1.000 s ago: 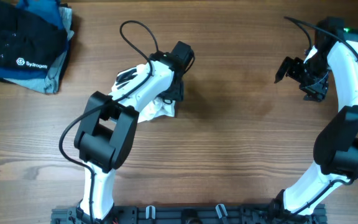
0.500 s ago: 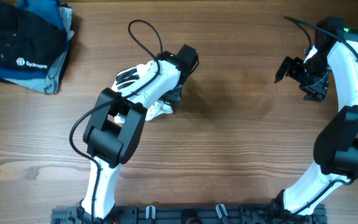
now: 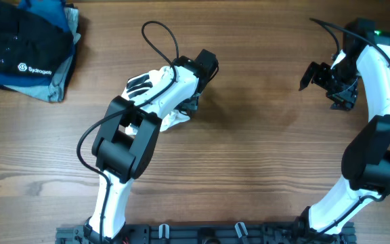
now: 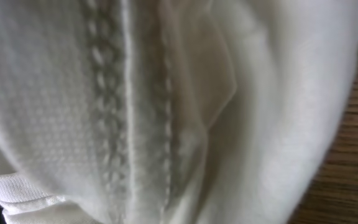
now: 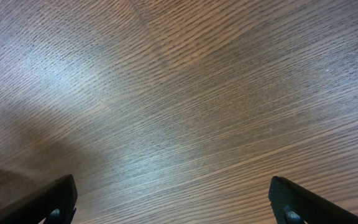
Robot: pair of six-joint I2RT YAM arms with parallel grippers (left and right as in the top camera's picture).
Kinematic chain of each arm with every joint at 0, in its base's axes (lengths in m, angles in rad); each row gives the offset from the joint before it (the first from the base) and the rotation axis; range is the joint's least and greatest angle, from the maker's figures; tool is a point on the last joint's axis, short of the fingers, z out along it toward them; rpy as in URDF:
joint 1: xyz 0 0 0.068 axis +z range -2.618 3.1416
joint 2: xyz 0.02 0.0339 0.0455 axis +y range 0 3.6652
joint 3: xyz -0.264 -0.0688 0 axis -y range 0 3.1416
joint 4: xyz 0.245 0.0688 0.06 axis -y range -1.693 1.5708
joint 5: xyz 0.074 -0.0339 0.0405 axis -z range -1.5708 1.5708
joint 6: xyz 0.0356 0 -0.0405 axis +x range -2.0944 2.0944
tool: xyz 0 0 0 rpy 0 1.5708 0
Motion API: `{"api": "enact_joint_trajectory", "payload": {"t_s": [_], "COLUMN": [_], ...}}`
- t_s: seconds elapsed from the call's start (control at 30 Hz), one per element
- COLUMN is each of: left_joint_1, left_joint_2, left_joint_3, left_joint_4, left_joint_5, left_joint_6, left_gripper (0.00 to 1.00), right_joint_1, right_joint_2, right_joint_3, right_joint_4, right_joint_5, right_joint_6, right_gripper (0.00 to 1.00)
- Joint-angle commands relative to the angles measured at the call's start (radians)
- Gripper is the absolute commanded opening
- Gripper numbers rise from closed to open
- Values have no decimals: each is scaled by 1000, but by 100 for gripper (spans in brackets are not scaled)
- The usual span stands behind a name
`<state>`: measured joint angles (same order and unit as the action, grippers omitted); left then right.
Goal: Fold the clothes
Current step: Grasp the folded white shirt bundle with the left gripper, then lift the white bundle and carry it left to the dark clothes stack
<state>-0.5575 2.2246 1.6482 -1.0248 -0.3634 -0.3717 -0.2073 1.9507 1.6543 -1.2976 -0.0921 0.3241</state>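
The white shirt (image 4: 166,112) fills the left wrist view, its stitched seam running top to bottom. The left jaws are therefore right at the cloth, but it cannot be told whether they pinch it. From overhead, much of the crumpled shirt shows on both sides of the left arm (image 3: 161,88) on the bench (image 3: 249,169). Well right of the shirt, the right jaws hang spread wide over bare wood, so the left arm is nearer.

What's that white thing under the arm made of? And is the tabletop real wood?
The white garment looks like thin, matte knit cloth, perhaps cotton: a fine dotted texture, stitched seams and soft creases. The table looks like wood or wood-grain laminate with a slight sheen: brown grain lines, pale light patches. Which, I cannot tell.
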Motion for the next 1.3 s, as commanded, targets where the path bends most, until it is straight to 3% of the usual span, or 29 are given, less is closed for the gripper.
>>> {"api": "enact_joint_trajectory", "payload": {"t_s": [0.0, 0.3, 0.4, 0.5, 1.0, 1.27], "left_joint_1": [20, 20, 20, 20, 18, 18], "left_joint_2": [114, 89, 69, 34, -241, -430], "left_joint_3": [-56, -55, -52, -45, -10, -10], "left_joint_4": [7, 49, 42, 47, 37, 46], "left_joint_5": [102, 151, 73, 27, -113, -278], "left_joint_6": [10, 22, -109, -161, -177, -220], "left_gripper": [4, 4, 4, 4, 4, 4], "right_joint_1": [8, 8, 8, 8, 8, 8], "right_joint_2": [-13, -13, -13, -13, -13, -13], "right_joint_3": [16, 16, 16, 16, 16, 16], "right_joint_4": [-4, -4, -2, -1, -4, -5], "right_joint_5": [-20, -20, -20, -20, -21, -21], "right_joint_6": [-10, -10, -10, -10, -9, -10], "right_gripper": [100, 100, 100, 100, 100, 100]}}
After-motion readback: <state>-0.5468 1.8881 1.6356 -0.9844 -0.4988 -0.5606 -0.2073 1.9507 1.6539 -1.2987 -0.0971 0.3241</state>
